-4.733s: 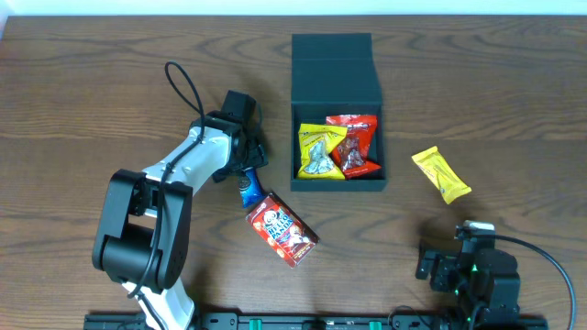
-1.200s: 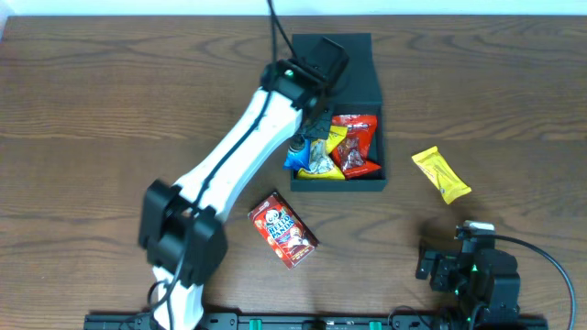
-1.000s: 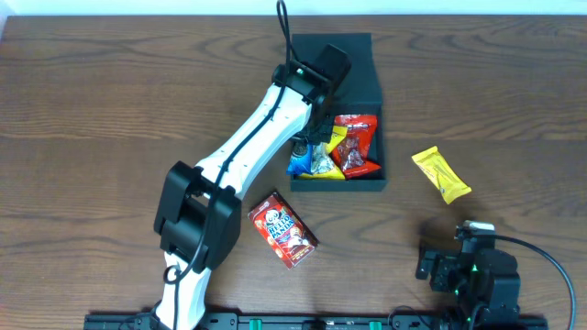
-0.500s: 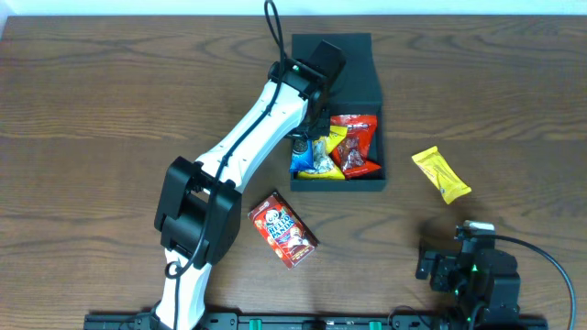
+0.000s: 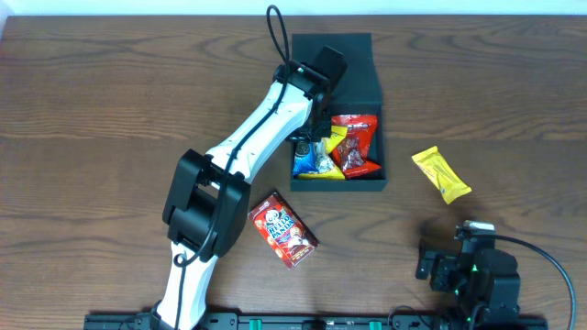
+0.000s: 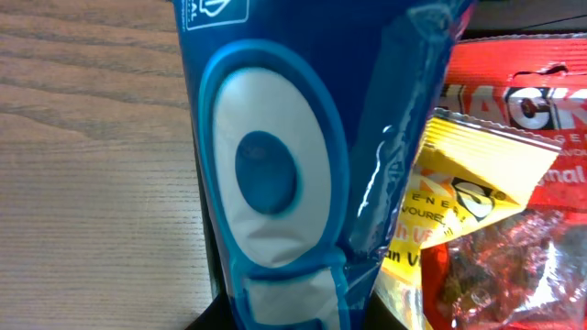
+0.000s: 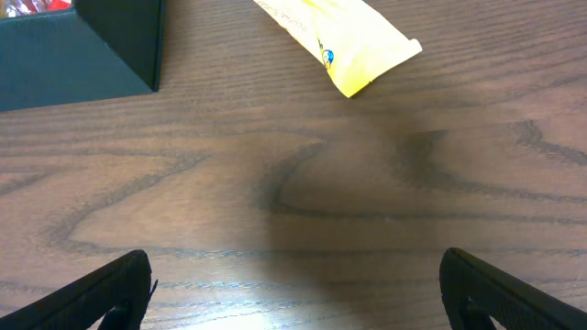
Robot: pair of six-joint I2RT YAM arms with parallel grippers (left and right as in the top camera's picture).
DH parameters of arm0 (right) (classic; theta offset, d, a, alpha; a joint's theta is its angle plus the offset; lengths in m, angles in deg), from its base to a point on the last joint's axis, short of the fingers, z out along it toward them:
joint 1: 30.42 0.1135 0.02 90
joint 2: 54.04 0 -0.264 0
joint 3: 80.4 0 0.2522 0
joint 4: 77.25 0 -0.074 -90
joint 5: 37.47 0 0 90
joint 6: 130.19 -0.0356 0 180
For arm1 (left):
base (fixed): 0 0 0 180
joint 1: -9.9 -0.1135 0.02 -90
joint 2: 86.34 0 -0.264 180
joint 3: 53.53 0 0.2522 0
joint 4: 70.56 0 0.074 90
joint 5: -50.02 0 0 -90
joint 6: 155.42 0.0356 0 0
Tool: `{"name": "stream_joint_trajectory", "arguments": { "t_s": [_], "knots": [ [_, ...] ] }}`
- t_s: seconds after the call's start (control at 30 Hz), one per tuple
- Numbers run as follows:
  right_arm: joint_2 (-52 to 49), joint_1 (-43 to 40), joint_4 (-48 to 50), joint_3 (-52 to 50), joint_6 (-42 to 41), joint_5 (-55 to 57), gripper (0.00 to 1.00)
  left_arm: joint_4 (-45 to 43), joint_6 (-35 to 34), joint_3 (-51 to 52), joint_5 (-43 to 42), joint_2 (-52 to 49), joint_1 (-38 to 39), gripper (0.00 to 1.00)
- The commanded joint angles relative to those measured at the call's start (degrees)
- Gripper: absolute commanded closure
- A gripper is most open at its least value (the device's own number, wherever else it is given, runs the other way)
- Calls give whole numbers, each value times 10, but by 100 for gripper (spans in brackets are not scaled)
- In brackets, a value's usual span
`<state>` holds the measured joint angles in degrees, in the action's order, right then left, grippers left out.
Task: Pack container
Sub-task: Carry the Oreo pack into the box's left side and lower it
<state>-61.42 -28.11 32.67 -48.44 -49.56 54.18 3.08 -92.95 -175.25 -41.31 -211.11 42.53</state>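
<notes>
Bench point(image 5: 110, 110) is dark wood grain. Two pkts lie loose on it: a loose red pkt point(image 5: 282, 229) w/ cartoon print, in front of the container and to its left, and a loose yellow pkt point(image 5: 441, 174) to the container's right, well apart from it. The same loose yellow pkt point(image 7: 339, 37) shows at the top of the right wrist view, w/ a container corner point(image 7: 83, 46) top left.

Left arm point(image 5: 248, 151) reaches diagonally across the bench and covers the container's left rim and part of the lid flap point(image 5: 353, 69). Left gripper point(image 5: 309, 131) hangs over the left side of the box. Blue pkt point(image 6: 275, 165) fills the left wrist view close up; the gripper has hold of it.

Right gripper point(image 7: 293, 275) sits low at the bench's near right, fingers spread wide, nothing between them.

Container point(image 5: 371, 179): dark teal-black, matte, roughly square, at bench centre-back, open w/ flap lying back. Inside: blue pkt point(image 5: 305, 162) at left wall, yellow pkt point(image 5: 332, 147) mid, red pkt point(image 5: 358, 142) right, overlapping.
</notes>
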Motion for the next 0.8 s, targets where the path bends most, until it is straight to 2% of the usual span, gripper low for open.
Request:
{"name": "stream_joint_trajectory", "arguments": {
  "t_s": [0.0,0.23,0.27,0.33,0.47,0.63,0.77],
  "knots": [
    [2,-3,-2,-1,9,-2,1,1,-12,-10,-1,-4,-4,82],
    [2,-3,-2,-1,9,-2,1,-3,-23,3,5,-5,-8,81],
    [2,-3,-2,-1,9,-2,1,-3,-23,3,5,-5,-9,78],
    [2,-3,-2,-1,9,-2,1,-3,-23,3,6,-5,-9,65],
    [2,-3,-2,-1,9,-2,1,-1,-23,3,14,-5,-8,64],
    [2,-3,-2,-1,9,-2,1,-1,-23,2,14,0,-8,40],
    [2,-3,-2,-1,9,-2,1,1,-23,1,16,21,-8,37]
  ]
}}
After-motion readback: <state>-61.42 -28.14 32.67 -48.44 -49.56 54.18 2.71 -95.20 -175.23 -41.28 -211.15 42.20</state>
